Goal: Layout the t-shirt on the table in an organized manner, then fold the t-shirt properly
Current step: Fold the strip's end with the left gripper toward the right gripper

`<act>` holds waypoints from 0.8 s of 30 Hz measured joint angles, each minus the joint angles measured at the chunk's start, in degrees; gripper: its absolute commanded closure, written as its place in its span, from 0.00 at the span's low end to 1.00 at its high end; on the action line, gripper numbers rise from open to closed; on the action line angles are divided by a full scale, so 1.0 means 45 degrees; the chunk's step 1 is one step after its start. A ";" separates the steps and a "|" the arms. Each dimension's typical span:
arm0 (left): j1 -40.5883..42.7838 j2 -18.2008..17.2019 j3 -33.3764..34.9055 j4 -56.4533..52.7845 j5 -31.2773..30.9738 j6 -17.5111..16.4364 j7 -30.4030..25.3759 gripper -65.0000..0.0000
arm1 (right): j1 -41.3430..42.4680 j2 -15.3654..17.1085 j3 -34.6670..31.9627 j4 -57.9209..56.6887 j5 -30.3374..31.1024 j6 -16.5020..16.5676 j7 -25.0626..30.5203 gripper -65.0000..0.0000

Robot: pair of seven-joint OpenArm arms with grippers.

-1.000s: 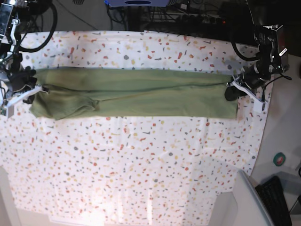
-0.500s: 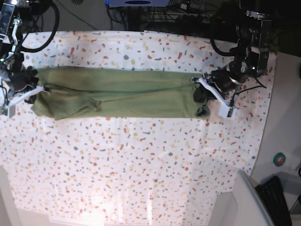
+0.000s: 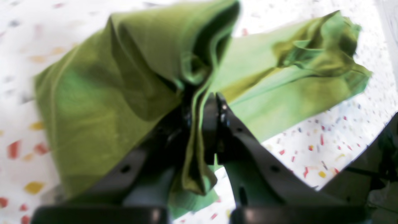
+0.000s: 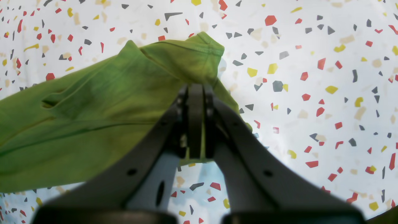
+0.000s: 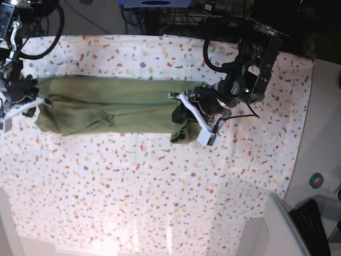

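The olive-green t-shirt [image 5: 117, 104] lies as a long folded band across the far half of the speckled table [image 5: 160, 186]. My left gripper [image 5: 191, 113] is shut on the shirt's right end and holds it bunched above the band's middle. In the left wrist view, the fabric [image 3: 102, 93] hangs in folds from the pinched jaws of that gripper [image 3: 202, 102]. My right gripper [image 5: 33, 102] is shut, empty, above the shirt's left end at the table's left side. The right wrist view shows this gripper [image 4: 195, 90] closed above the cloth with nothing between its fingers.
A plain grey-white surface [image 5: 319, 138] runs along the right, with a small round teal object [image 5: 317, 180] and a black keyboard [image 5: 314, 224] on it. A grey box corner [image 5: 272, 229] sits at the bottom right. Cables and equipment [image 5: 160, 10] crowd the far edge.
My left gripper has carried the shirt's right end leftward from the table's right edge to about the band's middle, doubling the cloth over. The right gripper has stayed put.
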 measured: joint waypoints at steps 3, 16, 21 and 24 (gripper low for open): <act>-0.0423 0.0282 0.0447 -0.0670 0.0058 0.0010 0.0044 1.00 | 0.0005 0.0000 0.0000 0.0000 -0.0005 0.0000 0.0000 1.00; -0.0903 0.0651 0.1171 -0.1763 0.0049 0.0005 0.0005 1.00 | 0.0005 -0.0005 0.0000 0.0000 0.0000 0.0000 0.0000 1.00; -0.0874 0.0636 0.1209 -0.2006 0.0053 0.0005 0.0005 1.00 | 0.0044 -0.0005 0.0000 -0.0214 0.0019 0.0000 0.0087 1.00; -0.0874 0.0651 0.1209 -0.2001 0.0039 0.0005 0.0000 1.00 | 0.0078 -0.0005 0.0000 -0.0719 0.0000 0.0000 0.0044 1.00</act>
